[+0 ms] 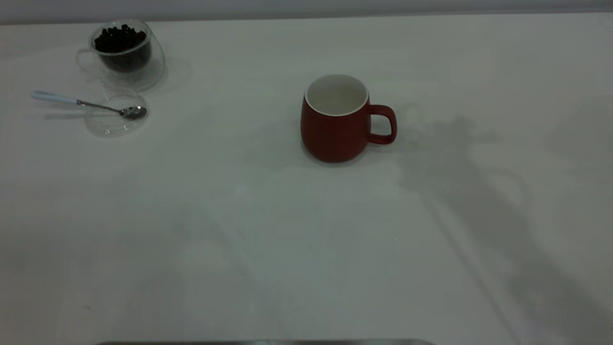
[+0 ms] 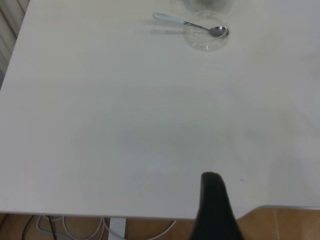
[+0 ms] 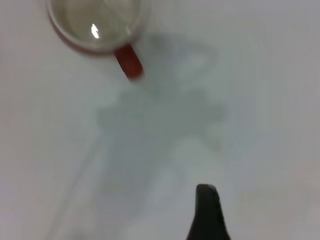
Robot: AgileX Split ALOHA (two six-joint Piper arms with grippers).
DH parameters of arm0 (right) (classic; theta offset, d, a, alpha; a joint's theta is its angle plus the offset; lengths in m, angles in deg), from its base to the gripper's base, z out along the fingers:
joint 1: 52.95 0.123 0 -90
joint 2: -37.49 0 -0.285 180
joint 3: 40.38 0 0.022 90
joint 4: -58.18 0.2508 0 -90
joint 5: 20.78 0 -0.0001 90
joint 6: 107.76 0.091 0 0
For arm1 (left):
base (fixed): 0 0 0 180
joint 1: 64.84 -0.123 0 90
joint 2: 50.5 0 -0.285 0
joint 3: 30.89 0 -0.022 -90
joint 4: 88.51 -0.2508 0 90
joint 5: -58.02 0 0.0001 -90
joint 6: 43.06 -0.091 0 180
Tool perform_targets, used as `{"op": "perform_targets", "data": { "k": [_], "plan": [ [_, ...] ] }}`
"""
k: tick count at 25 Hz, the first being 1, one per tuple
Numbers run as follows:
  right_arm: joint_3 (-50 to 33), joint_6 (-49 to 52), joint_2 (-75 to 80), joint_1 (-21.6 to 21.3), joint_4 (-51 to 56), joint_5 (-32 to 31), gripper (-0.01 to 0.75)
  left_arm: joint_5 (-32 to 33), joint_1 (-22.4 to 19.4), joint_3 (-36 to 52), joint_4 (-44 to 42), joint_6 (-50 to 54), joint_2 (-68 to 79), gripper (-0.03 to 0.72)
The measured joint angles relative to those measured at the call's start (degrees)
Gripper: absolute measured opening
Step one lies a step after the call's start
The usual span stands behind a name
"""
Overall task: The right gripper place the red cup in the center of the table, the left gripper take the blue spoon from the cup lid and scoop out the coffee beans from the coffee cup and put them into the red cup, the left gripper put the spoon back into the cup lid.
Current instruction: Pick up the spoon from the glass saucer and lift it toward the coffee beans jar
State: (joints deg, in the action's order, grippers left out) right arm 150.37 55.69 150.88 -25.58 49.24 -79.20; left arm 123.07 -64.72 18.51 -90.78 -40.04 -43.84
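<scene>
Standing upright mid-surface (image 1: 268, 230), the red cup (image 1: 337, 122) is empty; no arms show in the exterior view. Risk: the blue spoon (image 1: 86, 103), bowl in the cup lid (image 1: 115, 120), may roll if pinched off-centre. Left wrist view: left hand (image 2: 214, 210) hangs high, well apart from the spoon. Right wrist view: right hand (image 3: 207, 212) hovers above, cup released. Spread of either: cannot tell.

Neither arm reached into the exterior view. Of the left gripper (image 2: 216, 210) only one dark fingertip showed, raised above the surface with nothing touching it. The right gripper (image 3: 207, 212) likewise showed a single dark fingertip, held high and clear. Whether either pair of fingers stood apart could not be told.
</scene>
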Motion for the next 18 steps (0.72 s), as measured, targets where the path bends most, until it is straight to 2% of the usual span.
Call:
{"op": "perform_targets", "data": {
  "k": [3,5,18],
  "plan": [
    [0.0,3.06,-5.48,0.0,-0.52,-8.03,0.59,0.0,0.0,0.0,0.0,0.0,0.0,0.588],
    [-0.78,4.87,-9.32,0.0,-0.66,-10.69,0.59,0.0,0.0,0.0,0.0,0.0,0.0,0.588],
    [-24.69,13.13,-40.39,0.05,0.32,-12.27,0.59,0.0,0.0,0.0,0.0,0.0,0.0,0.588]
  ]
}}
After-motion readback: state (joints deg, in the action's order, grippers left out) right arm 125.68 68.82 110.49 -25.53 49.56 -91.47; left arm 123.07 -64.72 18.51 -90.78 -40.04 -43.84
